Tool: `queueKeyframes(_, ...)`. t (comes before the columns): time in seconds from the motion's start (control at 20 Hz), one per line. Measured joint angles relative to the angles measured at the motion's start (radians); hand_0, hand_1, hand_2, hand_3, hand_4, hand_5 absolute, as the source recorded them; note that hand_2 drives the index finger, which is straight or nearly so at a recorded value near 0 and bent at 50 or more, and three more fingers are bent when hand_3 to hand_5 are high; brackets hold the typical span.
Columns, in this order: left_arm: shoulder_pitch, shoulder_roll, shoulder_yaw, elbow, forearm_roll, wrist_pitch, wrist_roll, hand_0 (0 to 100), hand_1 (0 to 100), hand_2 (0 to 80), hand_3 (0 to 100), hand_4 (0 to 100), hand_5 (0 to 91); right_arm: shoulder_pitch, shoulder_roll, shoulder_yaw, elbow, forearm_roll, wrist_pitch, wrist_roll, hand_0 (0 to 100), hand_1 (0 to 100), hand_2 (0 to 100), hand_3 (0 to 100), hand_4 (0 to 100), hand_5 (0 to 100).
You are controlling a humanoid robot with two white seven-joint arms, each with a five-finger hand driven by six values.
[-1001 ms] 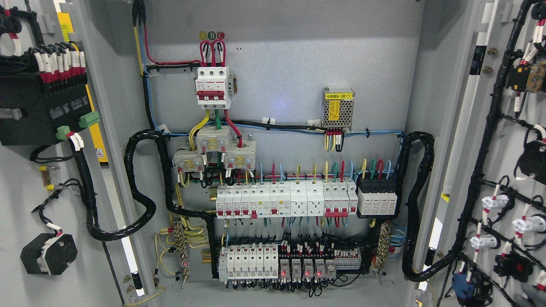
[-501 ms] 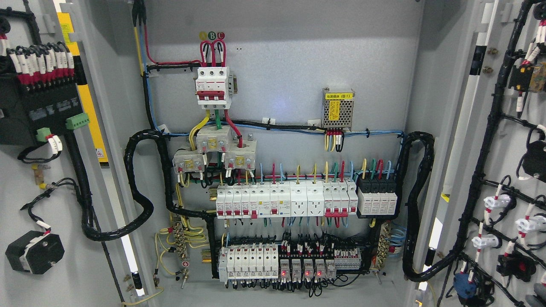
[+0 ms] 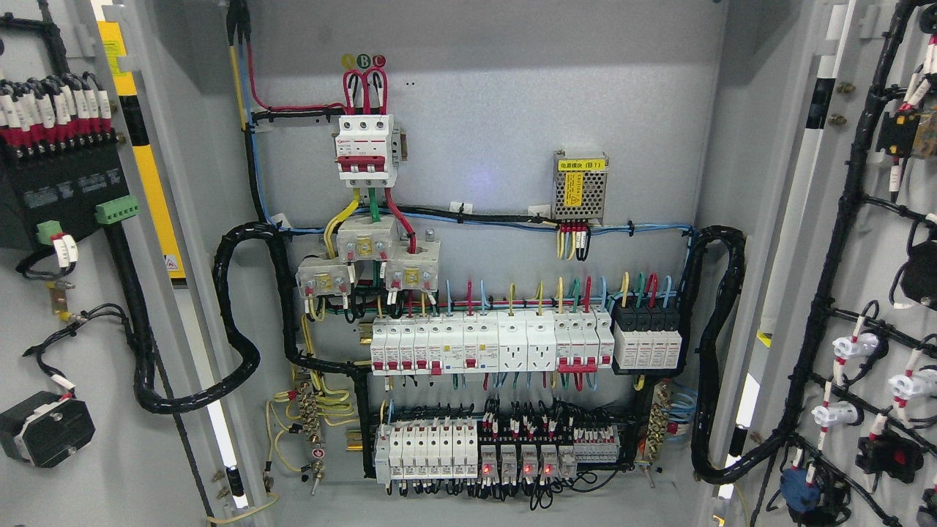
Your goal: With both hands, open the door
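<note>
— Where are the doors?
— Both swung wide: the grey metal left door (image 3: 44,307) fills the left edge, the grey metal right door (image 3: 871,241) the right edge, each carrying wired black parts.
— Between them?
— The far back panel with a red-and-white breaker (image 3: 364,148) above rows of white breakers (image 3: 487,344).
— The fingers?
— I cannot tell; neither hand shows.
</note>
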Motion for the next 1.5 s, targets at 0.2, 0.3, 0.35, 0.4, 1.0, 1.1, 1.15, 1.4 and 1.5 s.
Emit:
queueKeyframes(0.2, -0.019, 0.032, 0.011, 0.046, 0.004, 0.018, -0.016, 0, 0, 0.0, 0, 0, 0.0, 0.005, -0.002, -0.003, -0.001, -0.010, -0.001, 0.001, 20, 12, 0, 0, 0, 0)
queueKeyframes(0.3, -0.034, 0.044, 0.015, 0.067, 0.005, 0.044, -0.017, 0, 0, 0.0, 0, 0, 0.0, 0.006, -0.003, -0.005, -0.001, -0.013, -0.002, 0.001, 20, 12, 0, 0, 0, 0)
queueKeyframes(0.35, -0.042, 0.049, 0.017, 0.077, 0.005, 0.054, -0.018, 0, 0, 0.0, 0, 0, 0.0, 0.006, -0.004, -0.007, -0.001, -0.014, -0.002, 0.001, 20, 12, 0, 0, 0, 0)
queueKeyframes(0.4, -0.048, 0.054, 0.019, 0.087, 0.006, 0.060, -0.019, 0, 0, 0.0, 0, 0, 0.0, 0.006, -0.004, -0.008, -0.001, -0.015, -0.002, 0.001, 20, 12, 0, 0, 0, 0)
queueKeyframes(1.0, -0.100, 0.098, 0.031, 0.178, 0.008, 0.075, -0.021, 0, 0, 0.0, 0, 0, 0.0, 0.004, -0.007, -0.031, 0.003, -0.025, -0.002, 0.001, 20, 12, 0, 0, 0, 0)
queueKeyframes(1.1, -0.104, 0.103, 0.033, 0.189, 0.008, 0.075, -0.021, 0, 0, 0.0, 0, 0, 0.0, 0.004, -0.008, -0.034, 0.003, -0.026, -0.002, 0.001, 20, 12, 0, 0, 0, 0)
queueKeyframes(1.15, -0.105, 0.105, 0.035, 0.193, 0.008, 0.075, -0.021, 0, 0, 0.0, 0, 0, 0.0, 0.004, -0.008, -0.035, 0.003, -0.026, -0.002, 0.001, 20, 12, 0, 0, 0, 0)
queueKeyframes(1.4, -0.117, 0.113, 0.042, 0.216, 0.009, 0.078, -0.024, 0, 0, 0.0, 0, 0, 0.0, 0.010, -0.008, -0.037, 0.001, -0.031, -0.002, 0.001, 20, 12, 0, 0, 0, 0)
queueKeyframes(1.5, -0.122, 0.116, 0.044, 0.224, 0.009, 0.080, -0.025, 0, 0, 0.0, 0, 0, 0.0, 0.014, -0.011, -0.036, 0.000, -0.038, -0.002, 0.001, 20, 12, 0, 0, 0, 0)
